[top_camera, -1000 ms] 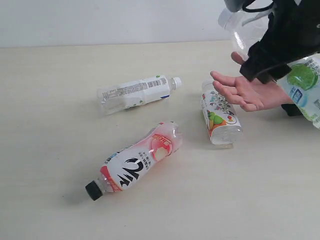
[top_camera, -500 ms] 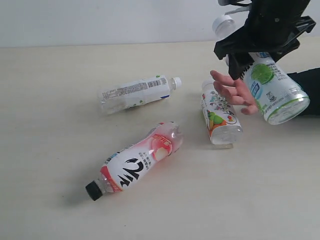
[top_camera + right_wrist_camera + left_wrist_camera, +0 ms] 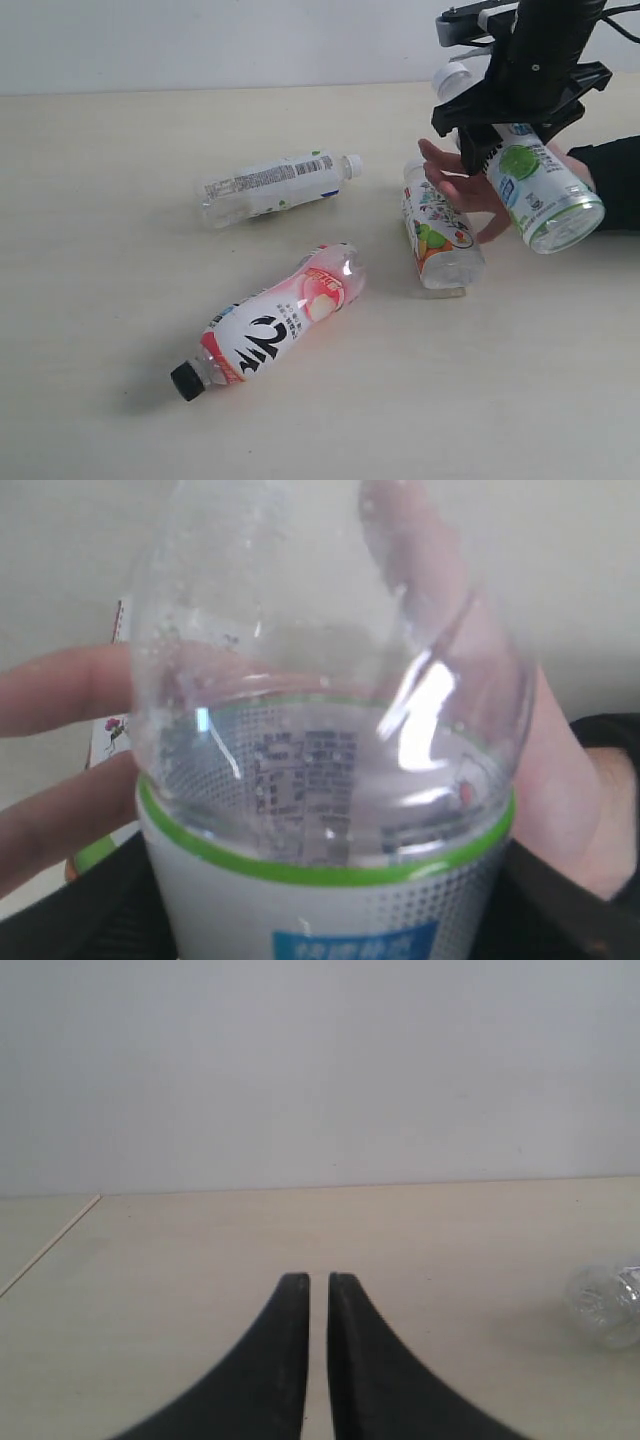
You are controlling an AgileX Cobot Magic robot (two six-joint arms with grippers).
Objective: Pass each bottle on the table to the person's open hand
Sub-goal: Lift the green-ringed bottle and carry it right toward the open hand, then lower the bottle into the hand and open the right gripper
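My right gripper (image 3: 512, 128) is shut on the green lime label bottle (image 3: 545, 195), held tilted with its cap up. The bottle lies against the palm of the person's open hand (image 3: 455, 185). In the right wrist view the lime bottle (image 3: 330, 810) fills the frame between my dark fingers (image 3: 100, 910), with the hand's fingers (image 3: 60, 690) behind it. Three bottles lie on the table (image 3: 120, 300): white label (image 3: 270, 185), pink peach with black cap (image 3: 275, 330), and fruit-picture label (image 3: 438, 235) just under the hand. My left gripper (image 3: 318, 1280) is shut, empty, well above the table.
The person's black sleeve (image 3: 615, 180) reaches in from the right edge. A clear bottle end (image 3: 605, 1305) shows at the side of the left wrist view. A pale wall (image 3: 200, 40) backs the table.
The right gripper has swung the lime bottle in from the far right and lowered it onto the person's palm. The hand stayed about where it was; the three lying bottles have not moved.
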